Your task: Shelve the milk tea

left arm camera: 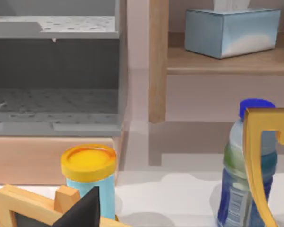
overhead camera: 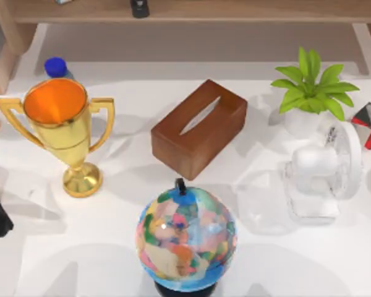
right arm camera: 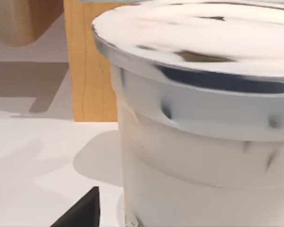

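The right hand [right arm camera: 80,213] is close up against the milk tea [right arm camera: 203,142], which stands on the bench [right arm camera: 33,161] in front of a wooden shelf post [right arm camera: 92,71]; I cannot tell whether the hand is apart or clamped. This looks like the reach-and-grasp step, so the next move calls for a square grip on the cup before lifting it. The left hand [left arm camera: 85,210] is parked at the bench's left.

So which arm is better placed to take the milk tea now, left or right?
Right, probably. The milk tea stands close in front of the right end effector in the right wrist view. The left end effector faces a yellow-lidded jar and the blue-capped bottle instead.
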